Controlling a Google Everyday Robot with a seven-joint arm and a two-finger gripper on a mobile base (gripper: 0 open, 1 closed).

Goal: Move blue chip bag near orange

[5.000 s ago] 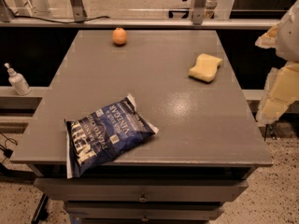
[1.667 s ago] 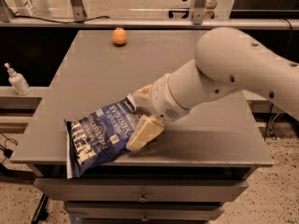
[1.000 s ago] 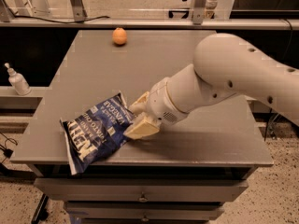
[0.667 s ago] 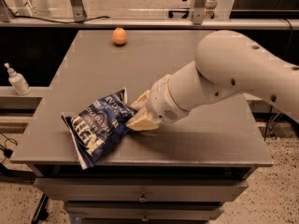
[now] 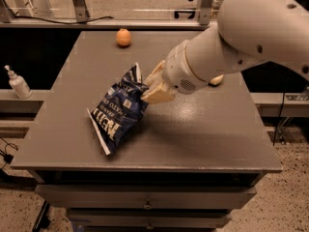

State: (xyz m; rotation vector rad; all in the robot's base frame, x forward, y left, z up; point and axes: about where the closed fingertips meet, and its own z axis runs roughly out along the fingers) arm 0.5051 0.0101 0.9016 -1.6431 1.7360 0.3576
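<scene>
The blue chip bag (image 5: 118, 108) is dark navy with white lettering and hangs tilted above the left middle of the grey table (image 5: 203, 139). My gripper (image 5: 150, 87) is shut on the bag's right upper edge and holds it lifted, its lower end close to the tabletop. The orange (image 5: 123, 37) is a small round fruit at the back of the table, left of centre, some way beyond the bag. My pale arm reaches in from the upper right.
A pale yellow sponge (image 5: 217, 80) peeks out behind my arm at the right. A white pump bottle (image 5: 18, 82) stands on a shelf left of the table. Metal frame legs stand behind the table's far edge.
My gripper came in from the right, took hold of the bag's right edge and lifted it off the front left of the table, carrying it back toward the orange.
</scene>
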